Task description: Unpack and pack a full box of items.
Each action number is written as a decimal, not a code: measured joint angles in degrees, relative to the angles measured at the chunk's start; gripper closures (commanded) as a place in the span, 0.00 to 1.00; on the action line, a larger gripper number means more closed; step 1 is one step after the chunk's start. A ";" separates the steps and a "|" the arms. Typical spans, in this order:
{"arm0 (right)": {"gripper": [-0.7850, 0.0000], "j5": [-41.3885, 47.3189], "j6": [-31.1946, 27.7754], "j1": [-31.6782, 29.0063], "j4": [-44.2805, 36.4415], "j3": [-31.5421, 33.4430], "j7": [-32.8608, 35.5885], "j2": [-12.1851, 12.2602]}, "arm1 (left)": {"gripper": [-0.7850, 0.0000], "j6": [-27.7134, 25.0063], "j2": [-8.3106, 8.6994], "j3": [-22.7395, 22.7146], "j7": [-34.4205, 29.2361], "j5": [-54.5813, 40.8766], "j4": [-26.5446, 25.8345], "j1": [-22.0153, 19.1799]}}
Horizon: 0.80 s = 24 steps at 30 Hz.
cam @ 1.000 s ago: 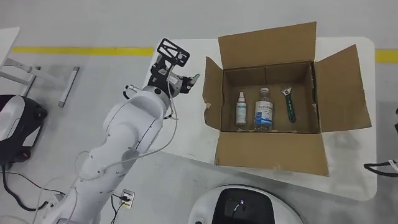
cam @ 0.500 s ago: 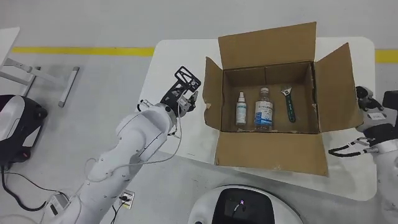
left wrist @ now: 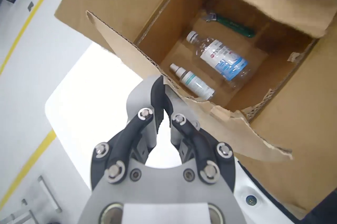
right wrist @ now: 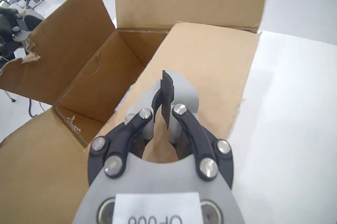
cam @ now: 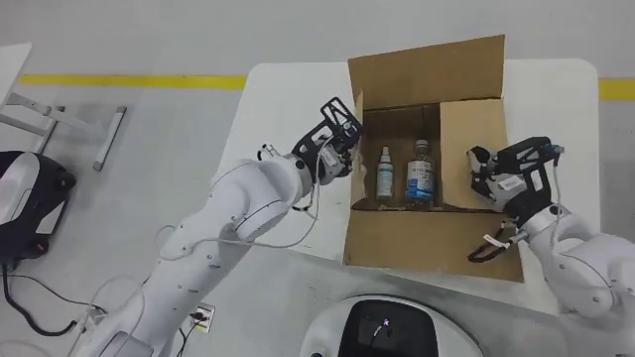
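on the table (cam: pixel 278 109): box (cam: pixel 397 124), top open. back flap (cam: pixel 427 69) upright, front flap (cam: pixel 437 248) folded outward.

inside, lying flat on the floor of the box: spray bottle (cam: pixel 384 175), then bottle (cam: pixel 422 177) just beside it, apart from the walls. seen from the left wrist, a wrench (left wrist: pixel 231 25) past the bottle, on the side under the right flap (right wrist: pixel 210 64).

left gripper (left wrist: pixel 161 89): clenched, nothing between the fingers, tip touching the torn edge of the left flap (left wrist: pixel 231 130) from outside the box. flap raised about upright along that side.

right gripper (right wrist: pixel 164 89): fingers pressed together, empty, over the outer face of the right flap. cannot tell whether touching it. flap folded inward, lying over the wrench side of the box.
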 measured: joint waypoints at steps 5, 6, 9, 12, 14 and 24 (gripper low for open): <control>1.00 1.19 1.28 1.32 0.74 -0.41 2.12 -0.13 | 1.00 -1.14 -0.43 2.53 -0.61 -1.28 0.70 -2.09; 1.00 1.48 1.62 1.43 0.58 -0.23 2.60 -0.12 | 1.00 -1.30 -0.50 2.93 -0.68 -1.48 0.79 -2.38; 1.00 3.46 2.14 1.51 -1.07 1.12 3.08 -0.04 | 1.00 -1.88 -0.75 4.37 -0.91 -1.80 1.10 -3.44; 1.00 4.09 2.69 0.68 -3.85 3.60 3.07 0.24 | 1.00 -2.29 -1.07 6.04 -1.09 -2.03 1.76 -4.83; 1.00 4.15 3.29 -0.43 -6.01 5.85 3.04 0.50 | 1.00 -2.20 -1.34 7.22 -0.95 -1.71 2.51 -6.00; 1.00 5.12 5.53 -6.77 -10.17 15.46 3.01 1.44 | 1.00 -2.32 -2.79 13.00 0.86 0.05 7.94 -10.37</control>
